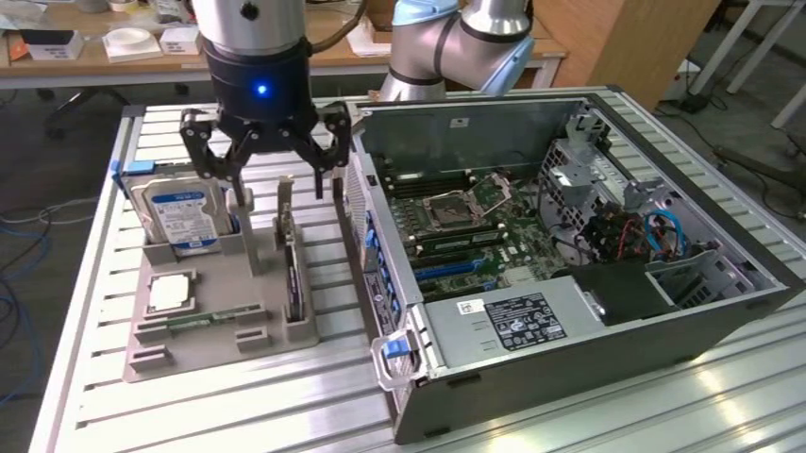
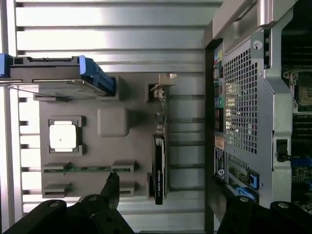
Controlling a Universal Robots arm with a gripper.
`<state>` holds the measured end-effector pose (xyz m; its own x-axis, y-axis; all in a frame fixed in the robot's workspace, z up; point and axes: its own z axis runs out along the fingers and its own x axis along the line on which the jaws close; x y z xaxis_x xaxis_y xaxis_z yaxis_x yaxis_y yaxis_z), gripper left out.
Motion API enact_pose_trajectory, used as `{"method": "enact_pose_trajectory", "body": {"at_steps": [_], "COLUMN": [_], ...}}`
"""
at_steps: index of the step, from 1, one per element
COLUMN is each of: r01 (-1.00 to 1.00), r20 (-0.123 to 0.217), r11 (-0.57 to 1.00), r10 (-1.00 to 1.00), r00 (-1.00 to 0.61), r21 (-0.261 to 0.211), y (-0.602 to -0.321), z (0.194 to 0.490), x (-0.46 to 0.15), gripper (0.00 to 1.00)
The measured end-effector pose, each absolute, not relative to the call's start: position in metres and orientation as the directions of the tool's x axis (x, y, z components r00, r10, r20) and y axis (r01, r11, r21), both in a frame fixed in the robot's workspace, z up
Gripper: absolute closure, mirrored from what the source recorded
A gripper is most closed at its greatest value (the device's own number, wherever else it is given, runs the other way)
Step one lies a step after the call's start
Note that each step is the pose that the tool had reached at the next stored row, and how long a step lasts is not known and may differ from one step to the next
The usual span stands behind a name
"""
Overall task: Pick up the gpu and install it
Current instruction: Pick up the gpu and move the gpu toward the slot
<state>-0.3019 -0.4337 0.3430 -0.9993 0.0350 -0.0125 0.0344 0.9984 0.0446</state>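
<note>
The gpu (image 1: 293, 276) is a thin dark card standing on its edge in a slot of the grey holder tray (image 1: 214, 363), close to the open computer case (image 1: 529, 326). My gripper (image 1: 279, 189) hangs open above the tray, over the gpu's body and nearer than the hard drive, and it holds nothing. In the wrist view the gpu (image 2: 159, 165) appears edge-on as a slim black slab. There my gripper (image 2: 165, 192) straddles its near end, one fingertip (image 2: 112, 183) over the tray and the other by the case wall.
On the tray also sit a silver hard drive with a blue label (image 1: 183, 215), a cpu (image 1: 170, 291) and a green RAM stick (image 1: 202, 319). The case lies on its side with the motherboard (image 1: 473, 231) exposed. The slatted metal table (image 1: 189, 415) carries everything.
</note>
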Motion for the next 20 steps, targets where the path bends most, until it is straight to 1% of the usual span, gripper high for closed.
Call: {"method": "enact_pose_trajectory", "body": {"at_steps": [20], "r01": [0.032], "r20": [-0.012], "r11": [0.998], "r10": [0.033], "r00": [-0.999], "r21": [0.045], "y": [-0.447], "z": [0.307], "x": [-0.302], "gripper": [0.18]}}
